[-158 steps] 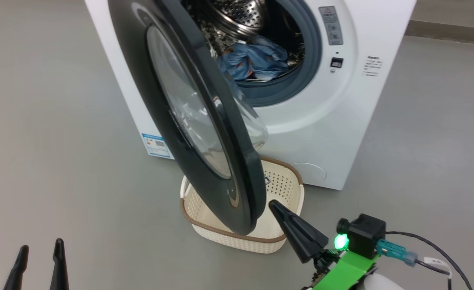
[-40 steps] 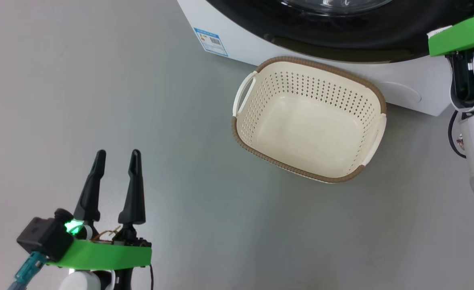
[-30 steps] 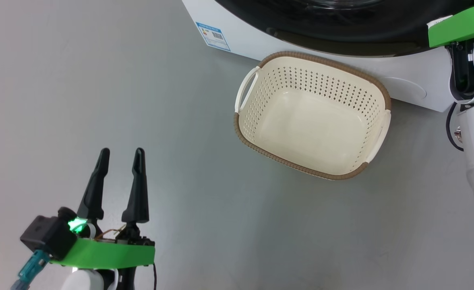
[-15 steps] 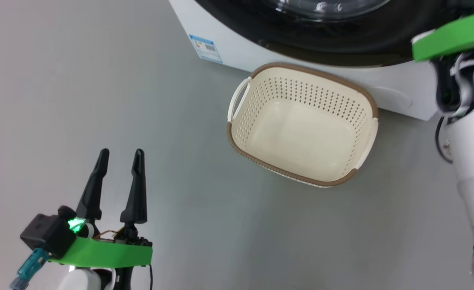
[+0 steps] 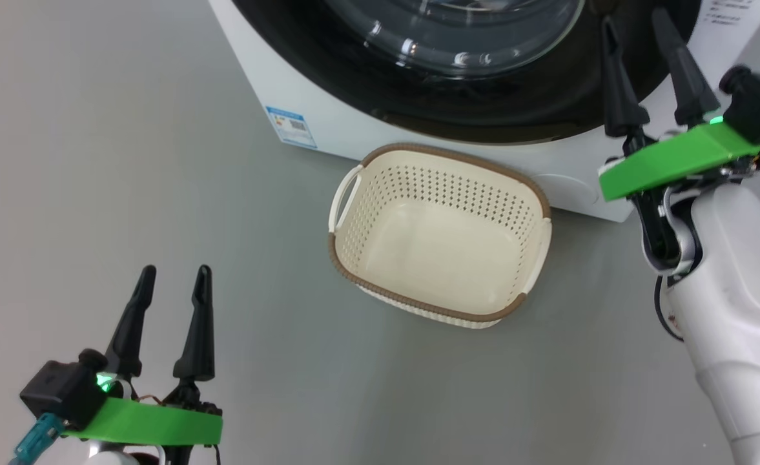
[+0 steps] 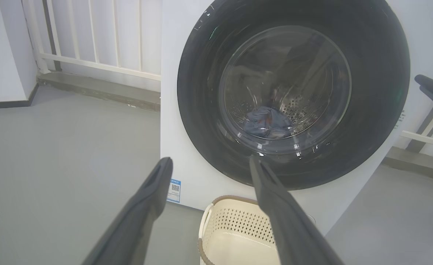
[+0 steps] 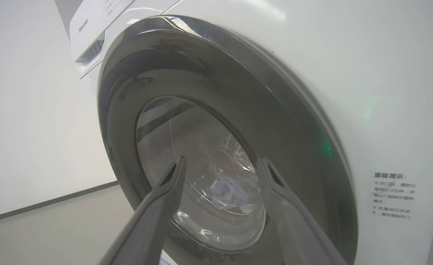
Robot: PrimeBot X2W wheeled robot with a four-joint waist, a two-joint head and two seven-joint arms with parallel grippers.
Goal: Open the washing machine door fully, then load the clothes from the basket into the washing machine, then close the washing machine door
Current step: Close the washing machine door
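- Washing machine (image 7: 367, 73), big white front-loading cabinet: stands on the plain grey floor (image 5: 95, 161), along the top of my head view.
- Washing machine door (image 6: 293, 92), large round glossy black ring with a bulging clear glass window: I read it as shut, lying flush against the white front.
- Basket (image 5: 444, 187), small cream-white perforated plastic tub with a brown woven-look rim and two white side handles: sits on the floor just before the machine's foot, below the door, with its bare bottom showing.
- Right gripper (image 5: 631, 16), two long dark fingers: spread apart and grasping nothing, tips raised in front of the door's right edge. I cannot tell whether they touch it.
- Left gripper (image 5: 176, 270), same build: released, fingers parted, holding nothing, over bare floor well apart from the basket.
- Clothes (image 6: 266, 119), small light blue fabric bundle: I see it through the glass, lying low in the perforated steel drum (image 6: 304, 110).
- Label sticker (image 5: 291, 127), small, blue and white: on the machine's lower front corner, to the left of the basket.
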